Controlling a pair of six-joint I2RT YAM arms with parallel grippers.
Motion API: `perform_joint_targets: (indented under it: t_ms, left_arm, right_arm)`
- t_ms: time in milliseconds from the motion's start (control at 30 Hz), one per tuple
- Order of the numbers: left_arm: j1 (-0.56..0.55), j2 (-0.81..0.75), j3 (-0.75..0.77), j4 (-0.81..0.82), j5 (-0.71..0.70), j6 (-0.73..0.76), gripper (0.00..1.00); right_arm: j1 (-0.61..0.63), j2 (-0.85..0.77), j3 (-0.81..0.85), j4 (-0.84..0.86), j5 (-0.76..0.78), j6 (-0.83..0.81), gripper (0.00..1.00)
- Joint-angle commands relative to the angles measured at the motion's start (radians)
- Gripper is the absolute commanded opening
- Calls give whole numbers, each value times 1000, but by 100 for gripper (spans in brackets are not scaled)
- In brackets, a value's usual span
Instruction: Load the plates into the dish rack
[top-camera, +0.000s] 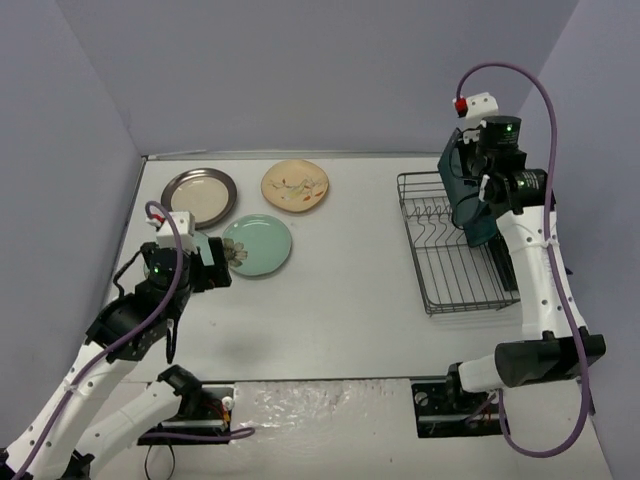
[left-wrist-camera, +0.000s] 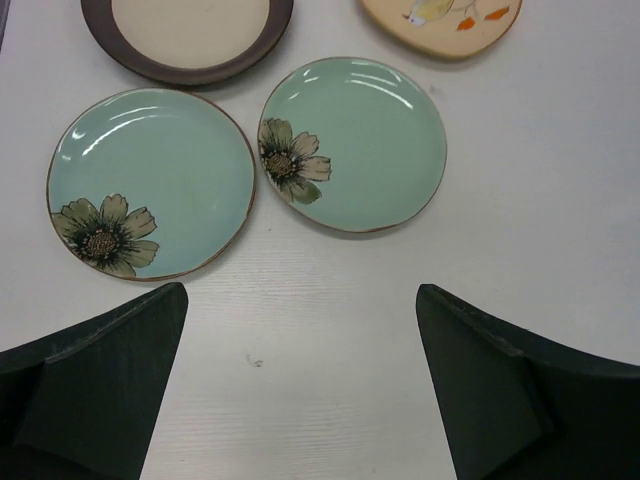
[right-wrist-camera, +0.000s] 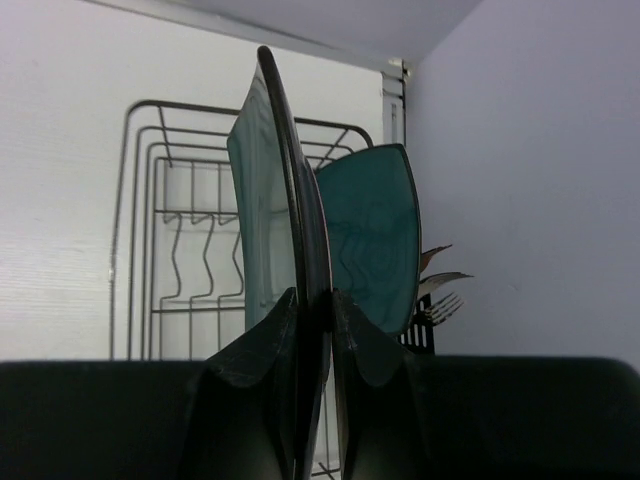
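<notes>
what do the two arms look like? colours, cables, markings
Left arm and right arm: white links, black joints, a looping purple cable, a green light near each wrist, plus a white block with a red tip. Jaws are dark, matte.

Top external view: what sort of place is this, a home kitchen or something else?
Most likely a lab robot workcell, not a kitchen: robot arms bolted to a white table, plain lilac walls around it, and a dish rack set out as a prop.

A robotics lab cell: bare grey panels (top-camera: 300, 70) box in a white table (top-camera: 340, 290) holding the left arm (top-camera: 120, 335) and right arm (top-camera: 535, 270).
</notes>
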Motion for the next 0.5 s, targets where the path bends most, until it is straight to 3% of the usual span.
perform_joint_targets:
  t_ms: [0,467]
  left_arm:
    - [19,-5,-16,8,-8,84,97]
    - [49,-9,-53,-20,16,93,97]
  right_arm:
    - [-58,72,89,105,69,-84,0]
    - [-163,184,58,182,124,-72,0]
